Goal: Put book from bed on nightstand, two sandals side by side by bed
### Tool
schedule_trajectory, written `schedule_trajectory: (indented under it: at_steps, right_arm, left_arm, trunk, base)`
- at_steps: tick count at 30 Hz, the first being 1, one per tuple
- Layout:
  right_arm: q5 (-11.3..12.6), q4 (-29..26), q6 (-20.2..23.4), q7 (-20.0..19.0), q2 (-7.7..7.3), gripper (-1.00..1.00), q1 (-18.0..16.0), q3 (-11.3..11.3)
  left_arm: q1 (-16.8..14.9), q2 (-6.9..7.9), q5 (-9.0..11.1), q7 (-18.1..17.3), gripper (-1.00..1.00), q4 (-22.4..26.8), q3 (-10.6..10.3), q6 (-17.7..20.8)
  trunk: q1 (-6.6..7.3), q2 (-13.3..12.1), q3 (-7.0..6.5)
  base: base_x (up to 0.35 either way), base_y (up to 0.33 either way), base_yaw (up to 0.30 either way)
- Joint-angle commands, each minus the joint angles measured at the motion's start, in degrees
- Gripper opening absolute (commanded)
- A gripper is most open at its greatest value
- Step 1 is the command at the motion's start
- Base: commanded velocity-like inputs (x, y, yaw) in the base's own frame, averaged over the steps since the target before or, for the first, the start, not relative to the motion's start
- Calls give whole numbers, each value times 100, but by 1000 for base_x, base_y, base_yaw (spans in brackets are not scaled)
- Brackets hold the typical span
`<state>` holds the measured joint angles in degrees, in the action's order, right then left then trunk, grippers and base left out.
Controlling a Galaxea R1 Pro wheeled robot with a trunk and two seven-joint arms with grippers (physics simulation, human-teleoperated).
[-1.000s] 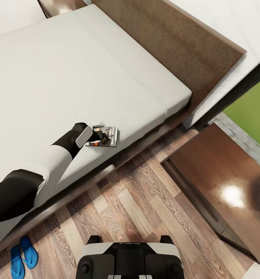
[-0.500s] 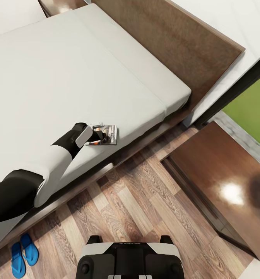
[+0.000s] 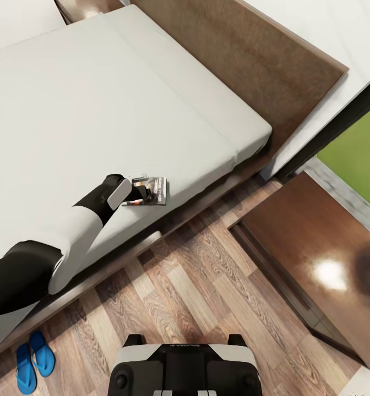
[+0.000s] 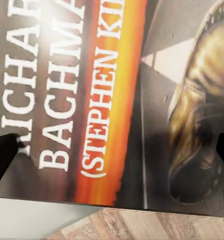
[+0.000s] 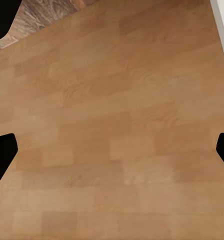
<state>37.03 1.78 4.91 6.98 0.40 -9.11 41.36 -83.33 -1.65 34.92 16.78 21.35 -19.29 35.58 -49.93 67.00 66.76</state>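
While my left gripper point(image 3: 146, 193) sits low over the thin dark paperback book point(image 3: 152, 192), its two black fingertips point(image 4: 3, 156) stand wide apart at either side of the cover, open and clamping nothing that I can see. From the left wrist camera I read white "RICHARD BACHMAN" lettering and an orange band. That book lies flat near the edge of the light grey mattress of the large dark-framed bed point(image 3: 97, 99). On my right, the glossy dark brown wooden nightstand point(image 3: 311, 253) stands just beside the bed. Two bright blue flat sandals point(image 3: 33, 360) lie together on the wood-plank floor point(image 3: 190, 286) near the bed frame. My right gripper point(image 5: 112, 150) hangs open over pale floor planks.
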Motion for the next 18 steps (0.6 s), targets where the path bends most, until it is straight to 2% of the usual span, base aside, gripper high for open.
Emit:
schedule_trajectory:
  at_steps: [1,18]
  right_arm:
    - [33,7,17,14,4,100,-3,48]
    - [33,8,12,14,4,100,-3,43]
  left_arm:
    - [1,7,41,45,100,-113,-39,22]
    - [1,7,41,45,100,-113,-39,20]
  trunk:
    - [0,2,3]
    - [0,2,3]
  base:
    - [-70,0,0]
    - [-31,0,0]
